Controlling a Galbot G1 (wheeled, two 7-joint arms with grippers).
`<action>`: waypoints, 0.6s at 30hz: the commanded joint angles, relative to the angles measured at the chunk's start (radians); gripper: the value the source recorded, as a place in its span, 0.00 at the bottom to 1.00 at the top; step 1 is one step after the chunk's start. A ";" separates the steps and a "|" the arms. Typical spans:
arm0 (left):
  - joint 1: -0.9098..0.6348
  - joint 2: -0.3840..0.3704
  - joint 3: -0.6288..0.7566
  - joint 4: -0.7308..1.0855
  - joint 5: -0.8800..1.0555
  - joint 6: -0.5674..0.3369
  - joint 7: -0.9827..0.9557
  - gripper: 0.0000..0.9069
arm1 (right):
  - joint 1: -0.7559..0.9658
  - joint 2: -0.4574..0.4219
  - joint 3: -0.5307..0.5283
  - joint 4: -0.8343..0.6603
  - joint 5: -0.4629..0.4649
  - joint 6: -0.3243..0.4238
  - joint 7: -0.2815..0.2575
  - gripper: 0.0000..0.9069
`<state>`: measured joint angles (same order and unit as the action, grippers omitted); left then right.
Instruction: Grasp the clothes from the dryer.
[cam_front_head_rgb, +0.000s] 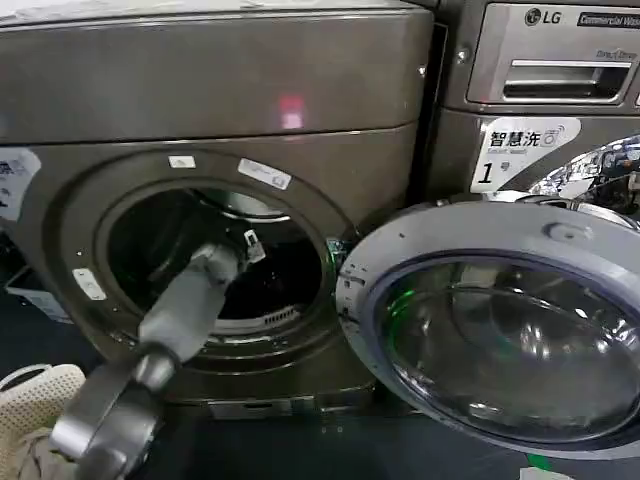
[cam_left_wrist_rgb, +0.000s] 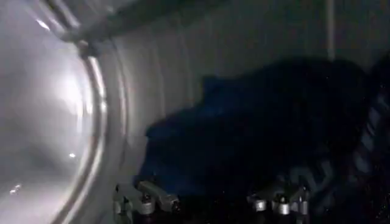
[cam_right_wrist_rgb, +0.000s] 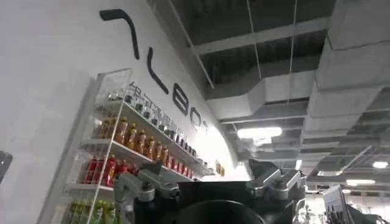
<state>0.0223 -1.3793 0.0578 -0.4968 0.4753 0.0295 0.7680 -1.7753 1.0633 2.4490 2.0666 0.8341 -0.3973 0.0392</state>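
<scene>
L arm reaches from the robot's left, through the round mouth of the dryer (cam_front_head_rgb: 215, 95) and into the drum, w/ the left gripper (cam_front_head_rgb: 243, 258) inside, just past the rim. In the L wrist view the left gripper (cam_left_wrist_rgb: 210, 204) has its two fingers (cam_left_wrist_rgb: 149, 198) spread wide apart, nothing between them. The clothes (cam_left_wrist_rgb: 262, 128), a dark navy bundle, lie right ahead of the open fingers on the drum floor, near the tips but not gripped; can't tell if a tip touches the fabric. To one side of the gripper the steel drum wall (cam_left_wrist_rgb: 55, 109) curves away, shiny. In the head view the bundle is lost in the dark drum beyond the gripper. Dryer door (cam_front_head_rgb: 500, 330) hangs swung open, off to the gripper's right, glass facing out. Right gripper (cam_right_wrist_rgb: 210, 189) is up in the air, pointed toward ceiling and a shelf (cam_right_wrist_rgb: 131, 149) of bottles, fingers apart, holding nothing.
</scene>
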 joint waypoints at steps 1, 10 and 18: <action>-0.154 -0.079 0.129 0.259 0.174 -0.004 0.136 1.00 | 0.003 0.007 -0.007 0.009 -0.001 -0.002 0.000 1.00; -0.155 -0.122 0.211 0.289 0.201 0.030 0.099 1.00 | 0.012 0.019 -0.019 0.018 -0.005 -0.002 -0.001 1.00; -0.154 -0.141 0.225 0.292 0.207 0.019 0.054 0.72 | 0.021 0.022 -0.033 0.018 -0.010 0.000 -0.002 1.00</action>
<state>-0.1142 -1.5029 0.2473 -0.2392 0.6576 0.0496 0.8338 -1.7553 1.0849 2.4194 2.0832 0.8245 -0.3990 0.0376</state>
